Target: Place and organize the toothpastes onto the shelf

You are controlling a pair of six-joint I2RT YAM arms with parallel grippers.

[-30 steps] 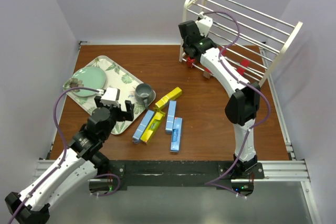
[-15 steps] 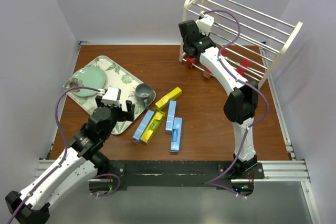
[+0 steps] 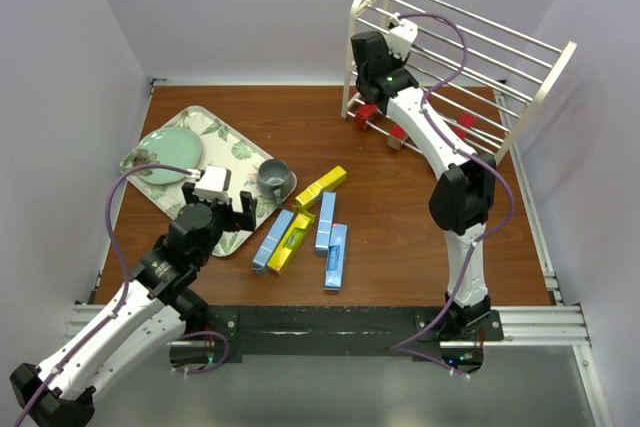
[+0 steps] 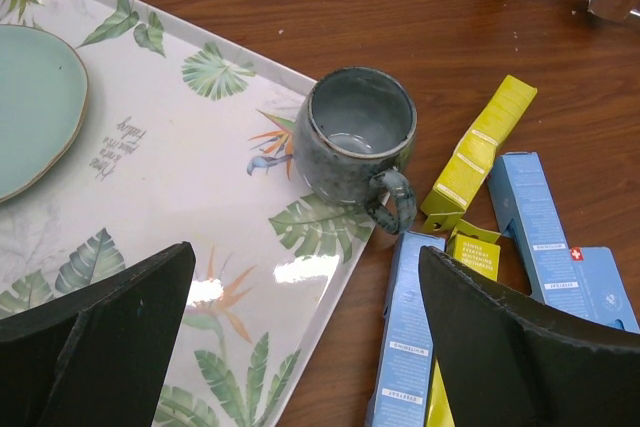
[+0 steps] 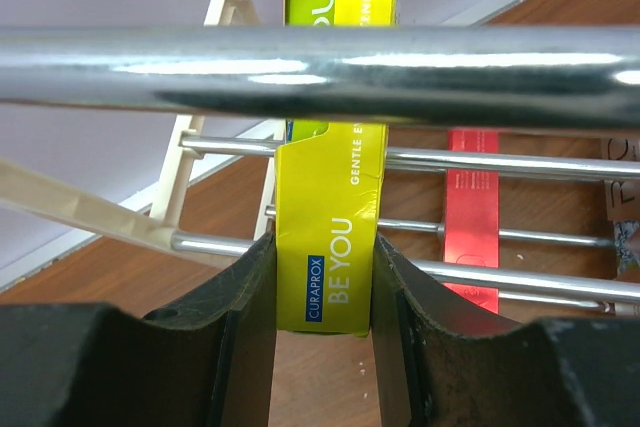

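Note:
The cream-white shelf (image 3: 545, 77) stands at the back right. My right gripper (image 3: 372, 47) is at its left end, shut on a yellow toothpaste box (image 5: 330, 197) held among the rods (image 5: 300, 62). Red toothpaste boxes (image 3: 462, 129) lie on the lowest tier; one shows in the right wrist view (image 5: 472, 207). On the table lie two yellow boxes (image 3: 322, 187) (image 3: 290, 242) and three light blue boxes (image 3: 272, 239) (image 3: 326, 221) (image 3: 335, 256). My left gripper (image 3: 222, 209) is open and empty above the tray's near edge (image 4: 305, 277), left of a blue box (image 4: 407, 337).
A leaf-patterned tray (image 3: 225, 142) at the left holds a green plate (image 3: 165, 154). A grey mug (image 3: 273, 177) sits at the tray's right corner, next to the loose boxes (image 4: 355, 142). White walls close in the table on three sides.
My right gripper has lifted the yellow box up and back along the shelf's left end, toward a higher tier. The left arm has not moved.

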